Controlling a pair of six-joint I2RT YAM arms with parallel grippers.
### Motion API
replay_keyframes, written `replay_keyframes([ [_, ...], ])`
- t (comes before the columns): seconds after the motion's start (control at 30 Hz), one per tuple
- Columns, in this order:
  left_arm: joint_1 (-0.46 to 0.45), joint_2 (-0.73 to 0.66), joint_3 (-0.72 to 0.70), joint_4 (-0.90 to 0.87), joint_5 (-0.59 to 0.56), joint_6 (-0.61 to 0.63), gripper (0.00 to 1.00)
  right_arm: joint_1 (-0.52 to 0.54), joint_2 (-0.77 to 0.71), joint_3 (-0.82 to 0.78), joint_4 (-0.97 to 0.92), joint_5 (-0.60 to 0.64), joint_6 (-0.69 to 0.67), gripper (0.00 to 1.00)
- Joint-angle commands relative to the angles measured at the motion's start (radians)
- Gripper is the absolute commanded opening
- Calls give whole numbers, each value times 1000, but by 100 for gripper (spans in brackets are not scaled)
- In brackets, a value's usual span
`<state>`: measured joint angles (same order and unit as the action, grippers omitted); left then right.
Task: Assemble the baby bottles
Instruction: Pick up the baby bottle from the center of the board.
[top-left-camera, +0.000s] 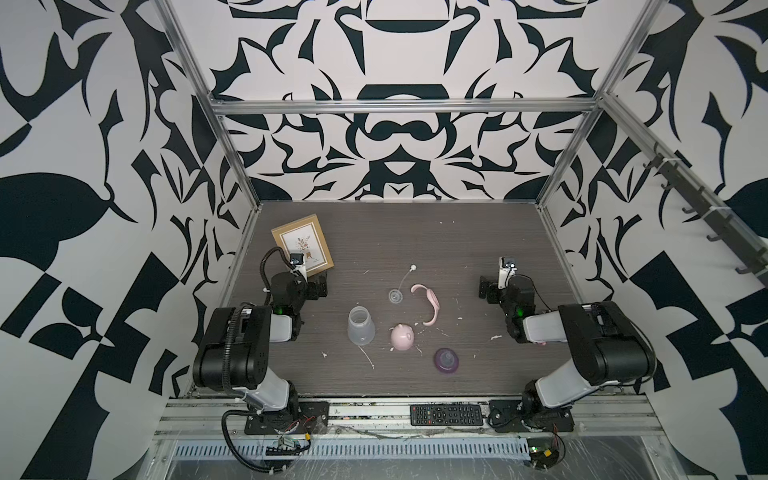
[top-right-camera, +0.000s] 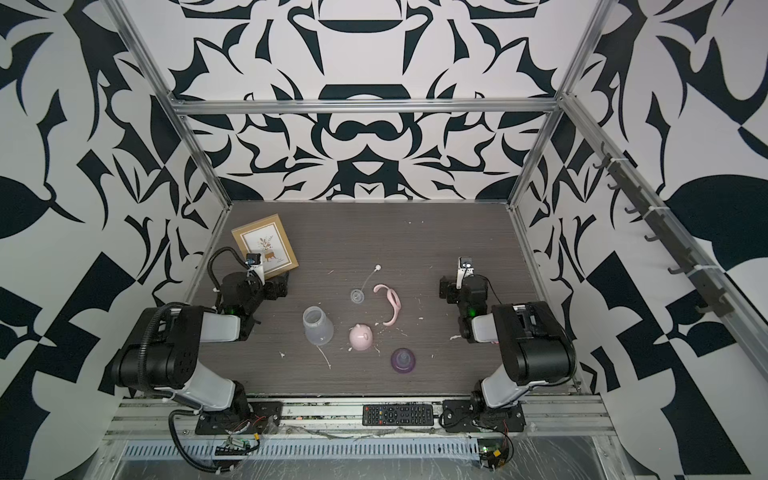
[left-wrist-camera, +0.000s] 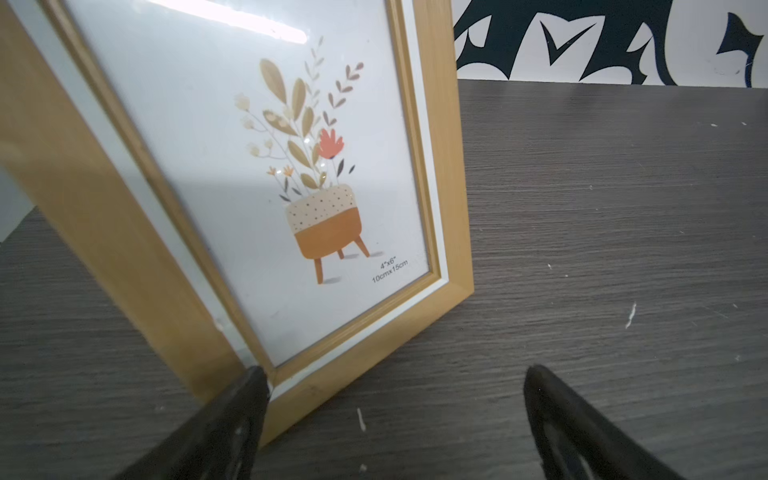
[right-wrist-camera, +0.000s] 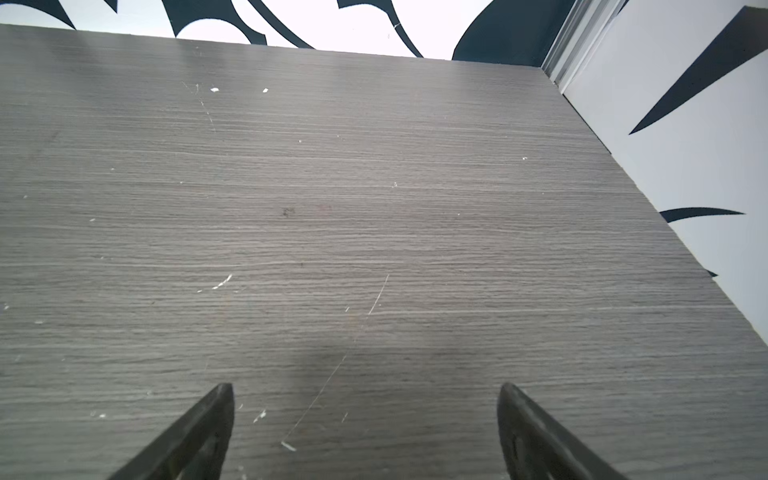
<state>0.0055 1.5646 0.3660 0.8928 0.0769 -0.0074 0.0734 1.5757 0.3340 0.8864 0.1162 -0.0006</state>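
Note:
The baby bottles lie in loose parts mid-table in both top views. A translucent bottle body (top-left-camera: 360, 327) stands upright, with a pink eared dome cap (top-left-camera: 402, 337) to its right. Nearer the front sits a purple collar with a clear nipple (top-left-camera: 446, 360). A pale pink two-handled ring (top-left-camera: 429, 302) and a clear straw with a round disc (top-left-camera: 396, 295) lie behind them. My left gripper (top-left-camera: 318, 289) (left-wrist-camera: 395, 370) stands open and empty near the left side. Over bare table at the right, my right gripper (top-left-camera: 486, 288) (right-wrist-camera: 365, 386) is open and empty too.
A wooden picture frame (top-left-camera: 303, 245) (left-wrist-camera: 444, 166) stands right in front of the left gripper, with one fingertip (left-wrist-camera: 253, 386) close to its lower corner. A black remote (top-left-camera: 446, 414) lies on the front rail. White scraps dot the table. Patterned walls enclose three sides.

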Motion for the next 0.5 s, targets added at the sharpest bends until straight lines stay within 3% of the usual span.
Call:
replay_keyframes([
  [0.0, 3, -1, 13, 12, 14, -8, 99, 0, -21, 24, 20, -4, -1, 100],
  [0.47, 2, 0, 17, 6, 21, -8, 99, -1, -20, 23, 20, -4, -1, 99],
])
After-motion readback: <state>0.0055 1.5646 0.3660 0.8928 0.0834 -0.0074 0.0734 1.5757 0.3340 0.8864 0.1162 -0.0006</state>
